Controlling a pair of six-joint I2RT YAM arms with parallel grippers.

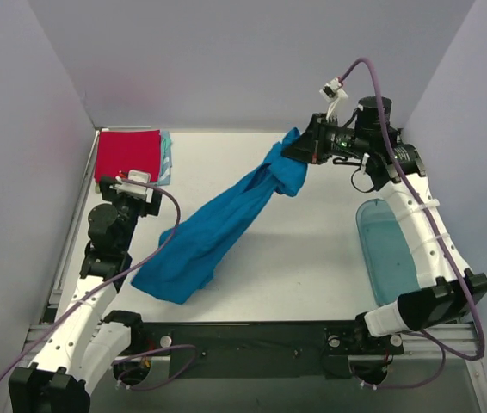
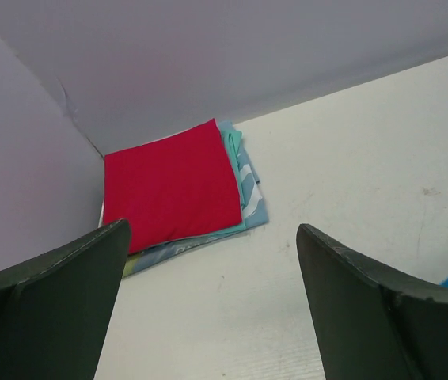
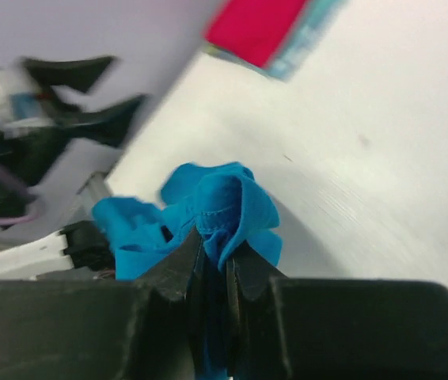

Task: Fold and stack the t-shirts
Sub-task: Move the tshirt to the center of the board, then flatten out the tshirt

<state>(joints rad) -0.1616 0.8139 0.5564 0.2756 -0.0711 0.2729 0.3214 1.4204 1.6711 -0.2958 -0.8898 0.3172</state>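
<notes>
Far-left corner: folded red t-shirt [image 1: 127, 153] atop light teal ones [image 1: 166, 158]. Just beside: left gripper [image 1: 134, 179], jaws wide apart, empty. Mid-table: bright blue t-shirt [image 1: 218, 228] stretched diagonally, upper end pinched in closed right gripper [image 1: 299, 146]. Right: translucent bin [image 1: 385, 245].

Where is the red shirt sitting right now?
In the overhead view the red t-shirt lies folded in the far left corner of the table, on top of the light teal shirts, just beyond the open left gripper.

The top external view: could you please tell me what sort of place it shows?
Likely a lab robot test cell: a white table boxed by grey panels, with left arm and right arm bolted at its edge.
</notes>
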